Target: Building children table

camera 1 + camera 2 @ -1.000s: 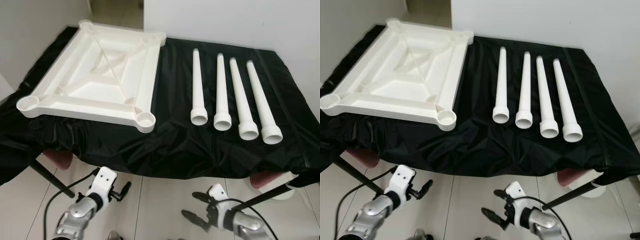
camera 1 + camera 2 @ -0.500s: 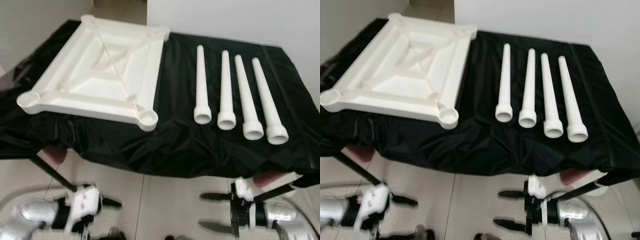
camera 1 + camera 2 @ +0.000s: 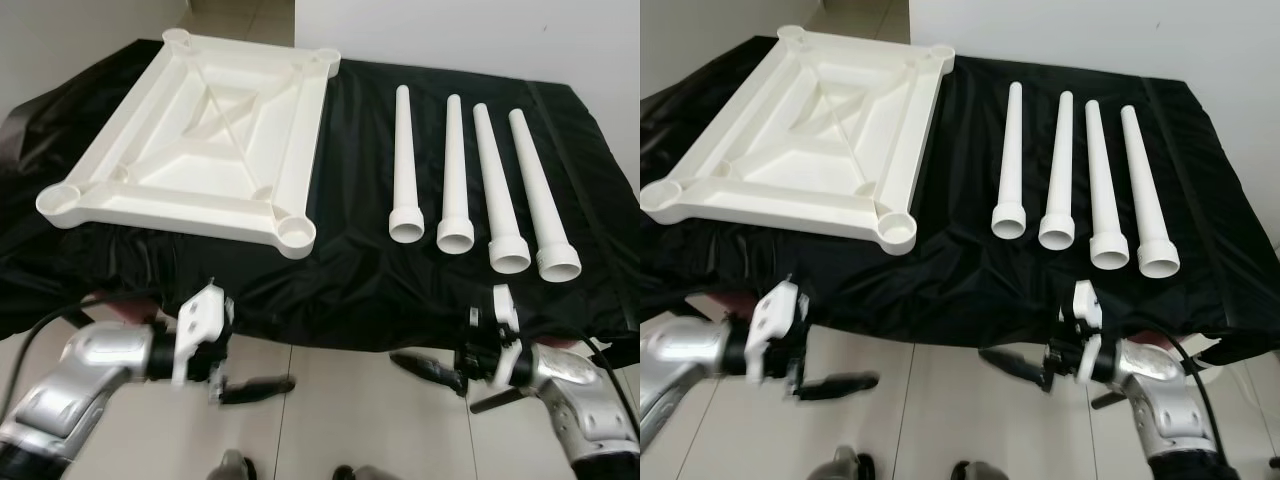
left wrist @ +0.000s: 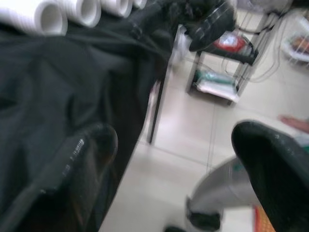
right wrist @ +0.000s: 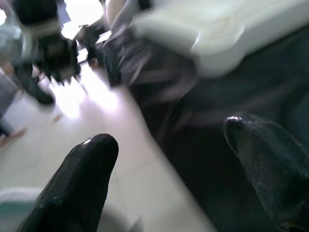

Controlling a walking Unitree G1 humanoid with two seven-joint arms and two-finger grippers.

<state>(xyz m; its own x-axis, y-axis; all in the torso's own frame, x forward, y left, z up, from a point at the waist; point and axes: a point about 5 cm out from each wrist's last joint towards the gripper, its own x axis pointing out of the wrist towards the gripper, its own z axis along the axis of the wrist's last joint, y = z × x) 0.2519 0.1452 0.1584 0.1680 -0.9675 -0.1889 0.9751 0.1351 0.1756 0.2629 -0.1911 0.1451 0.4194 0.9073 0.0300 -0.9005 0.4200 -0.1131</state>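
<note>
Overhead, from my head camera: one white tabletop (image 3: 200, 150), upside down with ribs and corner sockets showing, lies on the left part of a black cloth (image 3: 350, 270). Four white table legs (image 3: 470, 180) lie side by side to its right, wide ends toward me, near each other and apart from the tabletop. My left gripper (image 3: 250, 385) hovers below the cloth's front edge over pale floor tiles (image 3: 940, 400), its fingers pointing toward my right gripper (image 3: 445, 385), which points back at it. Both hold nothing.

Left wrist view: my two black fingertips (image 4: 275, 164) stand well apart, released, with nothing between them. Beyond them hangs the black cloth, with round leg ends at its upper edge, and a blurred metal rack (image 4: 231, 53) stands on the tiles.

Right wrist view: fingertips (image 5: 77, 179) spread wide, empty. Past them, blurred, a corner of the white tabletop (image 5: 217, 29) rests on the dark cloth.
</note>
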